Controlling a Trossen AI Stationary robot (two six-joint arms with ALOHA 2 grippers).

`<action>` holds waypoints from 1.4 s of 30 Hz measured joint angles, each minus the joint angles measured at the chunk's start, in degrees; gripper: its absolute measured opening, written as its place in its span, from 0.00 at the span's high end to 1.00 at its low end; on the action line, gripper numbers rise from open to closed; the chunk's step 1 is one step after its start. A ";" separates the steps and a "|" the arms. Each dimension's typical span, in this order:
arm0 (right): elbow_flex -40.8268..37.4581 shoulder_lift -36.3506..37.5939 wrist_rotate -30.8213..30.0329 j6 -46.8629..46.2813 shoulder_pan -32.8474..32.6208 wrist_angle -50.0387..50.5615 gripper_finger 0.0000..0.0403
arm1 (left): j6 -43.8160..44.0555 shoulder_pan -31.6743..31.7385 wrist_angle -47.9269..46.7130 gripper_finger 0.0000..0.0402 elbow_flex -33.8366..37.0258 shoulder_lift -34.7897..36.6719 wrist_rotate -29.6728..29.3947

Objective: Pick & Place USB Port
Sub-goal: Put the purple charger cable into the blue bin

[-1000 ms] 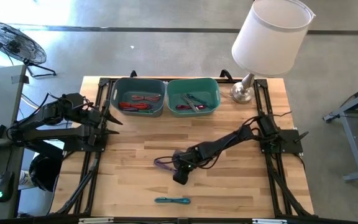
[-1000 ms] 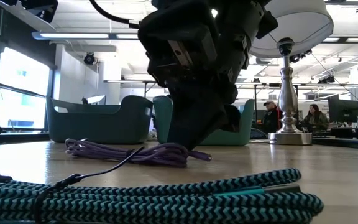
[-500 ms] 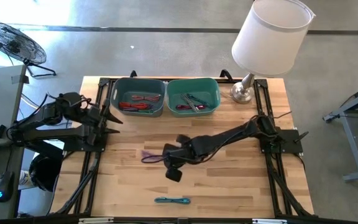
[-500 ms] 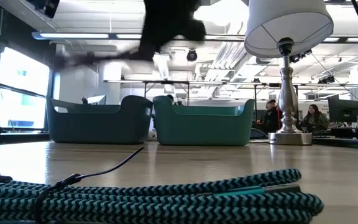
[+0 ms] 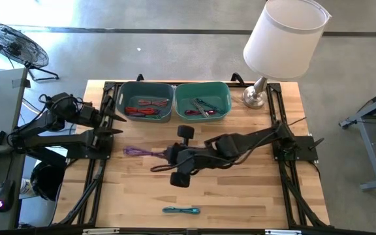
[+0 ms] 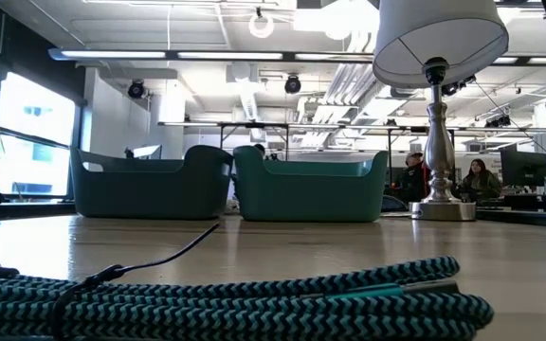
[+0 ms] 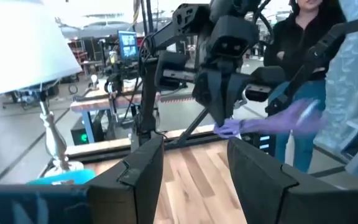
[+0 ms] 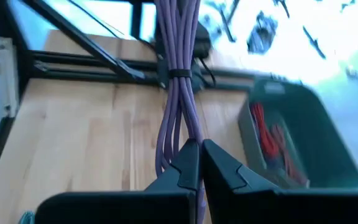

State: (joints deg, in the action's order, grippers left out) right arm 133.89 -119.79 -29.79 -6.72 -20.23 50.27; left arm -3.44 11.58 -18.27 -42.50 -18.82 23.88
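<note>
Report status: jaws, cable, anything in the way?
Right gripper shut on purple cable, lifted over mid-table. Left gripper open, waiting at left edge. Teal cable lies near the front edge, out of the path to the bins.

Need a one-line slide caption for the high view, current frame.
Right hand shut on the purple cable, carrying it above the table; left hand waits by the bins, teal cable unpicked.

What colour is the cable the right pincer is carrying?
Purple cable, held by the right pincer; the right wrist view shows it best.
</note>
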 joint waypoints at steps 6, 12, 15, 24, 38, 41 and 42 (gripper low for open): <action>-0.52 1.01 1.22 9.37 1.07 -6.89 1.00 | -0.80 -0.01 4.08 0.57 0.00 -3.40 3.14; -0.46 0.99 3.90 13.44 4.48 -9.47 1.00 | 0.28 0.01 10.49 0.57 0.00 -9.10 10.34; -0.46 1.00 5.49 16.24 5.25 -11.31 1.00 | 0.28 -0.01 13.13 0.57 0.00 -11.12 13.31; -0.46 1.53 6.21 19.84 7.13 -13.67 1.00 | -1.49 0.01 15.53 0.57 0.00 -12.32 14.38; -0.46 1.53 8.86 19.23 11.19 -14.99 1.00 | -2.28 -0.01 23.50 0.57 0.02 -14.06 14.36; -0.46 1.53 8.80 19.23 11.31 -14.99 1.00 | -2.30 0.01 24.23 0.57 0.02 -14.88 14.26; -0.47 1.53 8.75 19.29 11.37 -14.99 1.00 | -2.34 0.01 24.81 0.57 0.02 -15.46 14.16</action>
State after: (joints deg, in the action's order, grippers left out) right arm 133.42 -118.26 -21.04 12.57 -8.86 35.29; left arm -5.78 11.60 6.54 -42.48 -34.27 38.04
